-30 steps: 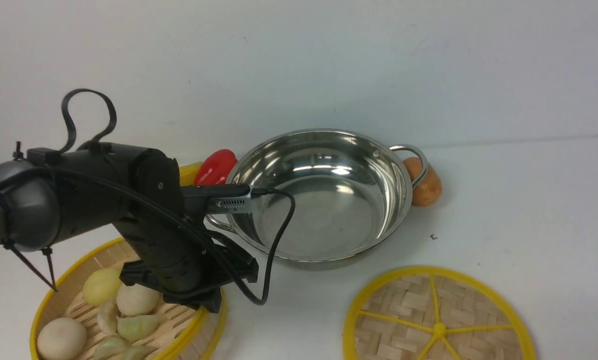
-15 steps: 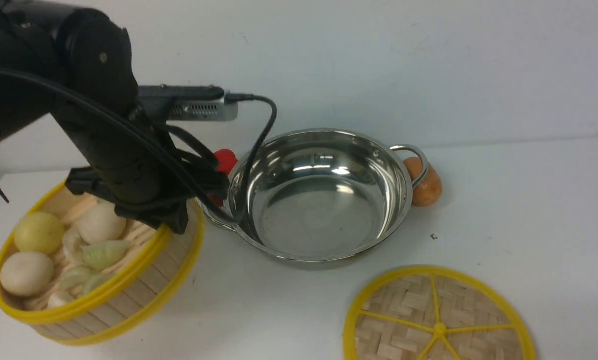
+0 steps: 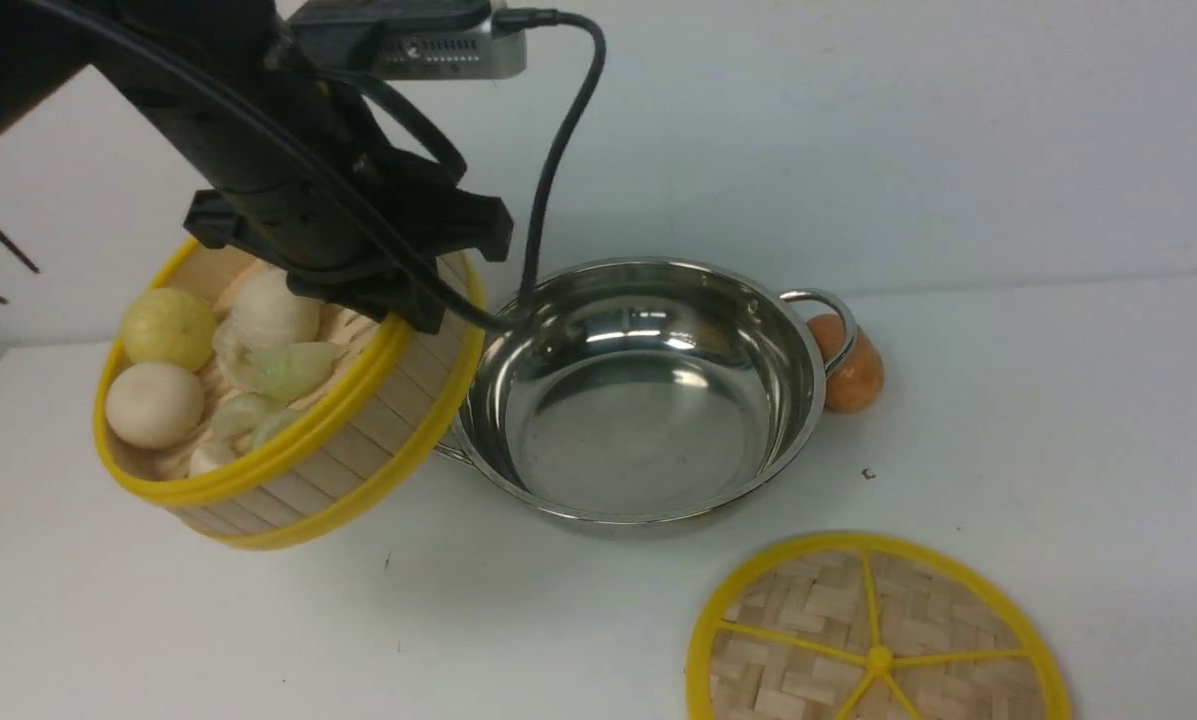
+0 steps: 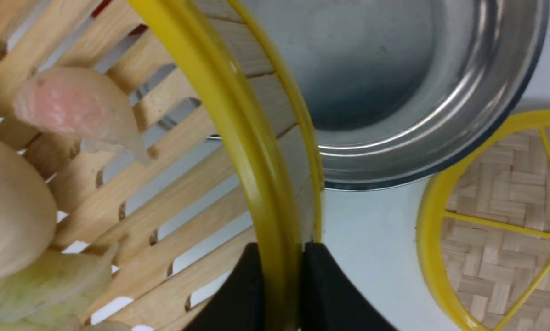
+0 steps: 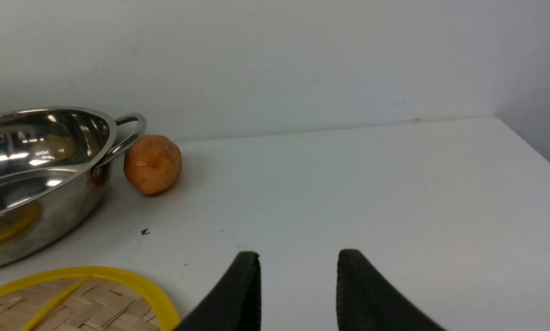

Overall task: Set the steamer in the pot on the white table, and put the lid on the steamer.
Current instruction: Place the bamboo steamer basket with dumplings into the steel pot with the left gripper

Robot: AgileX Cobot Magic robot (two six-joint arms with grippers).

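Steamer point(image 3: 358, 440), tilted, held beside pot point(image 3: 658, 420).
Left gripper point(image 4: 281, 252) was clamped on its yellow rim; right gripper's point(image 5: 297, 257) fingers stood parted, holding nothing.

table point(image 3: 1058, 420): white, flat
pot point(image 3: 648, 440): shiny steel, upright on table
steamer point(image 3: 358, 440): slatted bamboo, yellow rims, holds buns point(image 3: 154, 404) and dumplings point(image 3: 293, 365); tilted, in the air at pot's left edge
lid point(image 3: 878, 640): woven disc, yellow rim, flat on table, front-right of pot

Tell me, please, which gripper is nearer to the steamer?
Left. The left gripper has its jaws clamped on the steamer rim; the right gripper hangs open near the lid.
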